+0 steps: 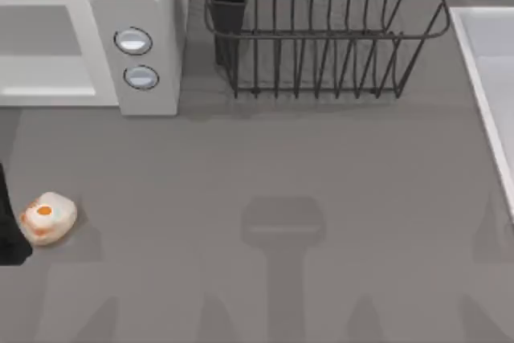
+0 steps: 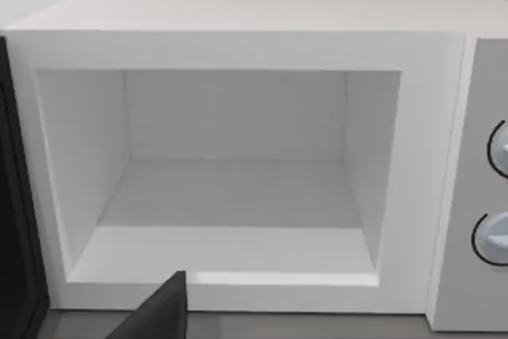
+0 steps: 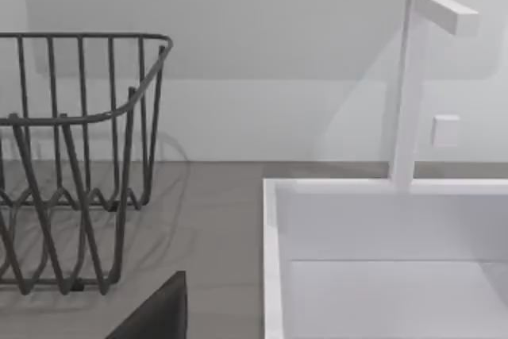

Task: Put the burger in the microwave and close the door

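The burger (image 1: 47,217) lies ungrasped at lower left; the microwave (image 1: 144,30) stands open; finger state I cannot tell; next, grasp it.

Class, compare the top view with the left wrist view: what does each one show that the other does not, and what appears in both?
Top view alone: the burger on the table near its left edge, in front of the microwave, and the black wire rack to the microwave's right. Left wrist view alone: the microwave's open cavity, seen head-on with nothing in it, plus a dark edge, perhaps the door, beside the opening. Both: the microwave and its two knobs.
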